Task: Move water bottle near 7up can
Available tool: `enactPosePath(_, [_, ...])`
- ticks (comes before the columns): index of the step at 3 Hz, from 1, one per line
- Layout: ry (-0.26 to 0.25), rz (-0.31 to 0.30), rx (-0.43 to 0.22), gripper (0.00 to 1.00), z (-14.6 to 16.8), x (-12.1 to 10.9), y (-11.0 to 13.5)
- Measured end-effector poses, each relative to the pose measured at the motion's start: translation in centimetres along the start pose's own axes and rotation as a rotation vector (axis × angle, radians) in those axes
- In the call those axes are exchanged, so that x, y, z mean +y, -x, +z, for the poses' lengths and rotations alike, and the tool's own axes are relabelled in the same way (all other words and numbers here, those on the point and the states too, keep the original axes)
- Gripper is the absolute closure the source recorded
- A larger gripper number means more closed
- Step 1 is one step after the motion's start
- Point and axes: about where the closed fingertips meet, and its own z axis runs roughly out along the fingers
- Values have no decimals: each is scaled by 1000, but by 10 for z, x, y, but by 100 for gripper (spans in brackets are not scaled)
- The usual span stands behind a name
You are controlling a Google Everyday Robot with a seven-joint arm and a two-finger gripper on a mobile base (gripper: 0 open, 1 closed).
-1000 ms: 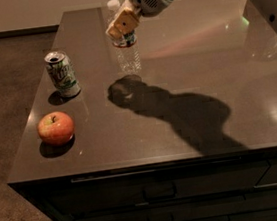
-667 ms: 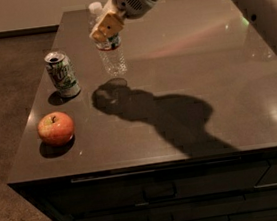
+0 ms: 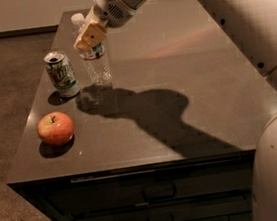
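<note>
The water bottle (image 3: 97, 62) is a small clear plastic bottle with a white cap and a light label band. It is upright just right of the 7up can (image 3: 62, 74), which stands on the dark table (image 3: 186, 86) at the left. My gripper (image 3: 89, 36) is shut on the water bottle's upper part. The bottle's base is at or just above the table top.
A red apple (image 3: 55, 128) lies near the table's front left corner, in front of the can. The table's left edge runs close to the can and apple. Drawers sit below the front edge. My arm reaches in from the upper right.
My gripper has carried the water bottle to the left and nearer the front, so it is now right beside the 7up can. The can and apple have not moved.
</note>
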Motion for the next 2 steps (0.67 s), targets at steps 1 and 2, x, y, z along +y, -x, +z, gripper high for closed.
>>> enactPosePath(1, [42, 21, -14, 100, 16, 5, -3])
enactPosePath(2, [63, 30, -39, 82, 27, 7, -7])
